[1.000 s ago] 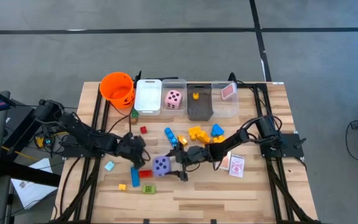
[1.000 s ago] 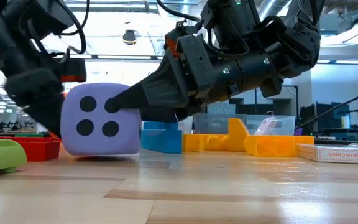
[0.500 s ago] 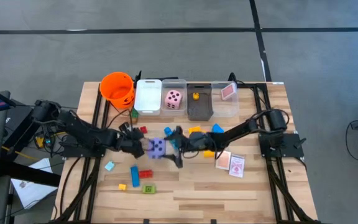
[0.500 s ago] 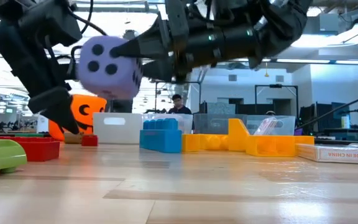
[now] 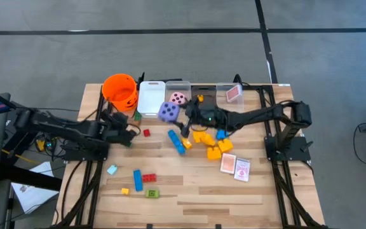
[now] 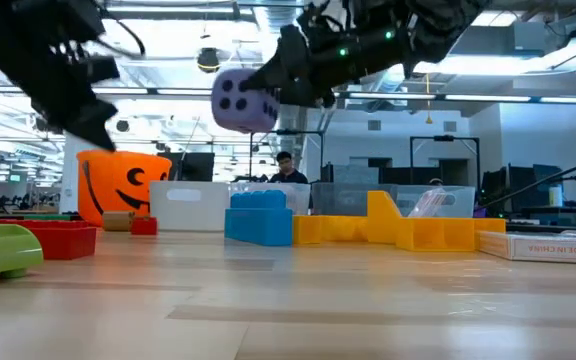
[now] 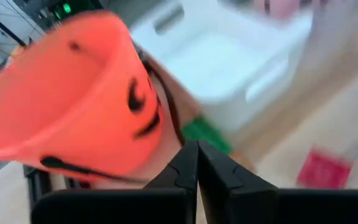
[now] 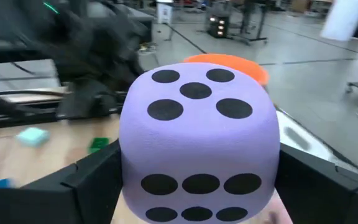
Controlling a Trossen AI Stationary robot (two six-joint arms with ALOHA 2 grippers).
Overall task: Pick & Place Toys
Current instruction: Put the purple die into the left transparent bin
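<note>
The right gripper (image 5: pixel 174 113) clamps the purple die (image 5: pixel 168 112) between its fingers, holding it in the air beside the clear bin (image 5: pixel 184 84) with the pink die (image 5: pixel 178 98). The left gripper (image 5: pixel 129 133), fingers pressed together, sits near the orange bucket (image 5: pixel 120 90).

A light wooden slatted table (image 5: pixel 234 197) stands on a grey concrete floor (image 5: pixel 170 57) crossed by dark straight lines (image 5: pixel 264 32). Level across the tabletop, a large open workshop room shows behind: a white ceiling with long bright strip lights (image 6: pixel 528 62), pale blue walls (image 6: pixel 558 140), dark metal frames and stands (image 6: pixel 438 165), and a seated person (image 6: pixel 285 165) far off among desks.
</note>
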